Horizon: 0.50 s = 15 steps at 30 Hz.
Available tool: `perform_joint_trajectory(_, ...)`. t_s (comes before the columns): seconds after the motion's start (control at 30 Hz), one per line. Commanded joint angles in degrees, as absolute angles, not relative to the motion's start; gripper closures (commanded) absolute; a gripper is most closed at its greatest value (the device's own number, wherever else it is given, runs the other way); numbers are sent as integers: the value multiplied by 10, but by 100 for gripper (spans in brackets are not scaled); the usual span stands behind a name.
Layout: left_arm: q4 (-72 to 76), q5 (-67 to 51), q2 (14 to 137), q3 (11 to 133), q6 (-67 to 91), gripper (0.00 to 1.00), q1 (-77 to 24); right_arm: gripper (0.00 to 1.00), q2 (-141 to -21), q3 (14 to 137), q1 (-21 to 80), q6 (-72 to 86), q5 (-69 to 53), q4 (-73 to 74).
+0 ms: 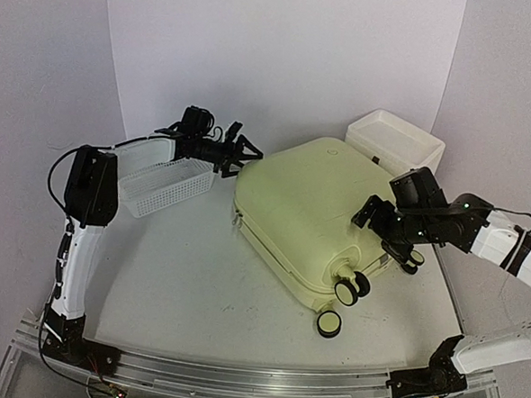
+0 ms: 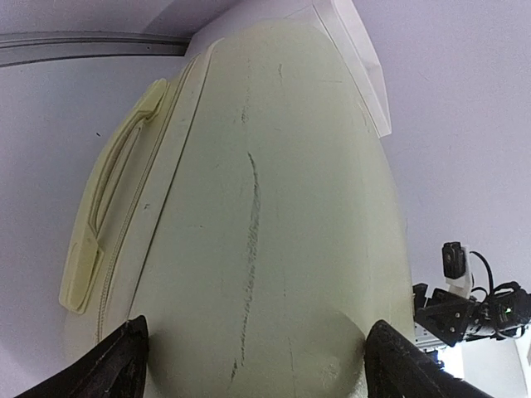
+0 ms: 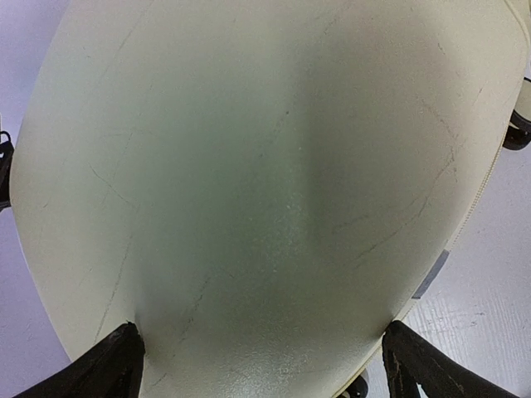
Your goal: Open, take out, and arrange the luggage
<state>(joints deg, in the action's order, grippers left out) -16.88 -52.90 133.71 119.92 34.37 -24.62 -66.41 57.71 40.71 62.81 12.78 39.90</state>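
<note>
So, barely begun: pale yellow-green hard-shell suitcase (image 1: pixel 315 206) lies shut on tabletop (image 1: pixel 180 270), left end effector (image 1: pixel 243 155) & right end effector (image 1: pixel 381 229) both wide open, empty, w/ opening, unpacking, arranging all left.

Closed yellow-green luggage (image 1: pixel 314 211), lying flat

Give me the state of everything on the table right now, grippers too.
luggage: closed, lying flat, wheels toward the arms.
left gripper: open, at the luggage's far corner, holding nothing.
right gripper: open, at the luggage's wheel end, holding nothing.
mesh basket: upright, left of the luggage.
white box: upright behind the luggage.
</note>
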Motion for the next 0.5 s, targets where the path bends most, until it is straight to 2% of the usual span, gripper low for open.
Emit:
perform_joint_trajectory(0.0,-118,-599,1223,1044,361,10,-265,2,-715,612,417,571,-19,297)
perform_joint_trajectory(0.3,-108,-551,1004,767,347,11,-296,2,-764,612,420,582,-104,253)
perform_joint_trajectory(0.47,-108,-493,873,634,358,12,-318,2,-838,673,421,540,-137,251)
